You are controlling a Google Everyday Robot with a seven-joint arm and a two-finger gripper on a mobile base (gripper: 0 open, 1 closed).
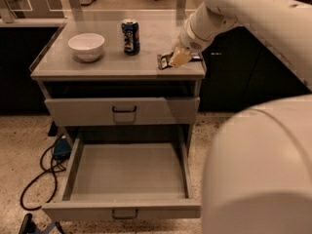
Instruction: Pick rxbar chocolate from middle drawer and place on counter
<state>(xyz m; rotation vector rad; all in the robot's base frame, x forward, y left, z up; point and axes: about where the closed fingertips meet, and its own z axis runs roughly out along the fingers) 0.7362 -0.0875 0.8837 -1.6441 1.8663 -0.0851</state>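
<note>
The gripper (168,60) hung just above the front right part of the counter (97,68), clamped on the small dark chocolate bar (163,61). Farther left on the counter stood a can (130,36) and a white bowl (87,46). Below, the middle drawer (127,172) stood pulled out.

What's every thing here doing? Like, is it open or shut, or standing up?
middle drawer: pulled wide open, nothing inside.
upper drawer: shut.
soda can: standing upright on the counter.
white bowl: right way up on the counter.
gripper: over the counter's front right corner.
rxbar chocolate: at the gripper's tip, out of the drawer.
</note>
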